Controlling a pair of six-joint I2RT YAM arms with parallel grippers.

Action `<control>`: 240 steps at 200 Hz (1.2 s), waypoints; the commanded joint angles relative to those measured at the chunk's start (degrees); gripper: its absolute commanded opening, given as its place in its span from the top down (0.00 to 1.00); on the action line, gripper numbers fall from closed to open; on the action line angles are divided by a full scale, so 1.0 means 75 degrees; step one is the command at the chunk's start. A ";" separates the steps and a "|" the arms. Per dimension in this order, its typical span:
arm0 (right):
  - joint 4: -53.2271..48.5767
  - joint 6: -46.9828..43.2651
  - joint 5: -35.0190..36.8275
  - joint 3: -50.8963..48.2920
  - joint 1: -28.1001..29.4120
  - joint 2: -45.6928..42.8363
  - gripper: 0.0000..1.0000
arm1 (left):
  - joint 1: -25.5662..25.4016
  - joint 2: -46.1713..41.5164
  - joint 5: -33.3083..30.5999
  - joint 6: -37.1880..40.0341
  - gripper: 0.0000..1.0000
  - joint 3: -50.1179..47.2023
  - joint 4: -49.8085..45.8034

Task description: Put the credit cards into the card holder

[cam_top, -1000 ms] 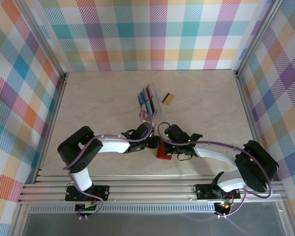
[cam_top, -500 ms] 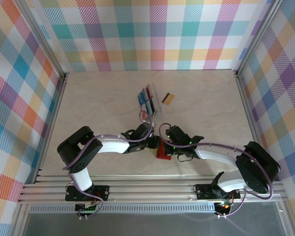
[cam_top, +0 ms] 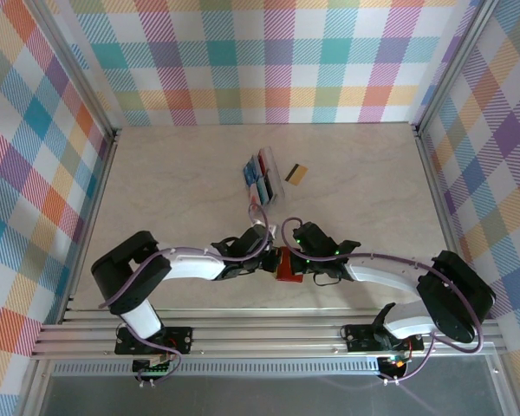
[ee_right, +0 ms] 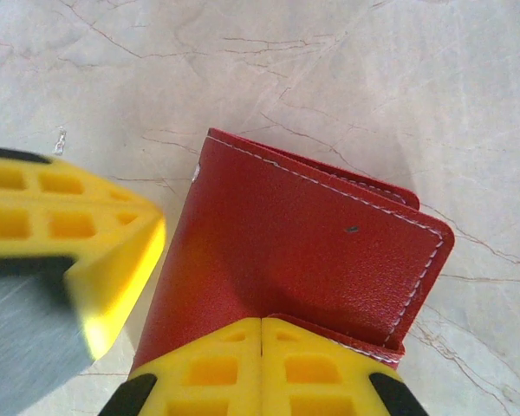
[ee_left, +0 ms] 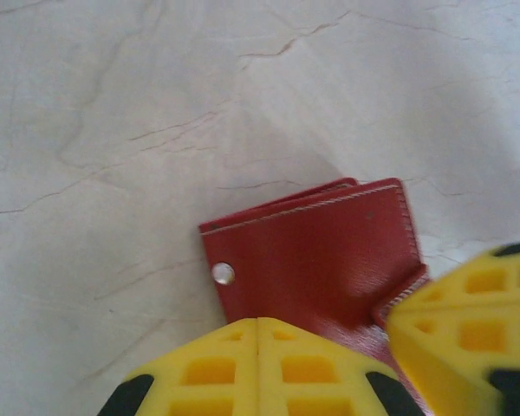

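1. Your left gripper (ee_left: 257,328) is closed. Its two yellow fingers press flat together with nothing between them, and the tips rest at the near edge of the red card holder (ee_left: 316,251), just beside its silver snap stud (ee_left: 224,274).
2. Your right gripper (ee_right: 262,328) is closed the same way, fingers seam to seam. Its tips sit at the holder's (ee_right: 303,251) near edge, where a stitched corner of red leather curls up beside them.
3. Each wrist camera also catches the opposite claw. The left wrist view has a yellow finger of the right gripper against the holder's lower right corner. The right wrist view has a blurred yellow finger of the left gripper against the holder's left side.
4. The card holder lies folded, with its white-stitched red outer face up, on the pale marble-patterned table (ee_left: 113,130).
5. From above, the two grippers meet nose to nose over the holder (cam_top: 286,270), near the front middle of the table between the two arms.
6. The credit cards (cam_top: 262,184) are well apart from it toward the back, standing in a clear slotted rack (cam_top: 248,173).
7. A gold card with a dark stripe (cam_top: 296,174) lies flat just to the right of the rack.
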 commanded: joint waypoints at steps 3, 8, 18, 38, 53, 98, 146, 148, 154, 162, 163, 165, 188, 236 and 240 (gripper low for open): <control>-0.0288 0.0013 -0.0209 -0.0200 0.0018 0.0001 1.00 | -0.0123 -0.0468 -0.0496 0.0044 1.00 -0.0179 -0.0283; -0.0280 0.0012 -0.0217 -0.0194 0.0012 0.0015 1.00 | -0.0126 -0.0499 -0.0399 0.0059 1.00 -0.0186 -0.0238; -0.0274 0.0015 -0.0225 -0.0181 0.0017 0.0024 1.00 | -0.0126 -0.0453 -0.0107 0.0079 1.00 -0.0155 -0.0139; -0.0249 0.0014 -0.0231 -0.0196 0.0017 0.0030 1.00 | -0.0125 -0.0185 0.0428 0.0061 1.00 -0.0036 0.0130; -0.0261 0.0019 -0.0245 -0.0189 0.0018 0.0017 1.00 | -0.0062 0.0112 0.0718 0.0015 1.00 0.0079 0.0302; -0.0270 0.0014 -0.0286 -0.0223 0.0017 -0.0081 1.00 | 0.0118 0.0766 0.0924 -0.0153 1.00 0.0122 0.0670; -0.0186 0.0015 -0.0479 -0.0299 -0.0002 -0.0217 1.00 | 0.0099 0.0996 0.0516 -0.0188 1.00 -0.0045 0.0675; -0.0186 0.0020 -0.0488 -0.0304 -0.0005 -0.0230 1.00 | 0.0092 0.0982 0.0505 -0.0184 1.00 -0.0054 0.0675; -0.0182 0.0026 -0.0530 -0.0302 -0.0014 -0.0263 1.00 | 0.0098 0.0968 0.0477 -0.0190 1.00 -0.0099 0.0693; -0.0148 0.0024 -0.0610 -0.0322 -0.0028 -0.0334 1.00 | 0.0098 0.0946 0.0440 -0.0189 1.00 -0.0142 0.0699; -0.0151 0.0025 -0.0619 -0.0331 -0.0028 -0.0343 1.00 | 0.0098 0.0936 0.0439 -0.0189 1.00 -0.0146 0.0699; -0.0145 0.0023 -0.0628 -0.0335 -0.0029 -0.0343 1.00 | 0.0092 0.0928 0.0424 -0.0190 1.00 -0.0155 0.0699; -0.0080 0.0048 -0.0782 -0.0404 -0.0074 -0.0456 1.00 | 0.0098 0.0932 0.0383 -0.0200 1.00 -0.0191 0.0699; -0.0033 0.0085 -0.0777 -0.0471 -0.0123 -0.0361 1.00 | 0.0086 0.0950 0.0374 -0.0190 0.99 -0.0149 0.0676; -0.0016 0.0084 -0.0780 -0.0467 -0.0134 -0.0327 1.00 | 0.0083 0.0940 0.0378 -0.0184 0.99 -0.0161 0.0678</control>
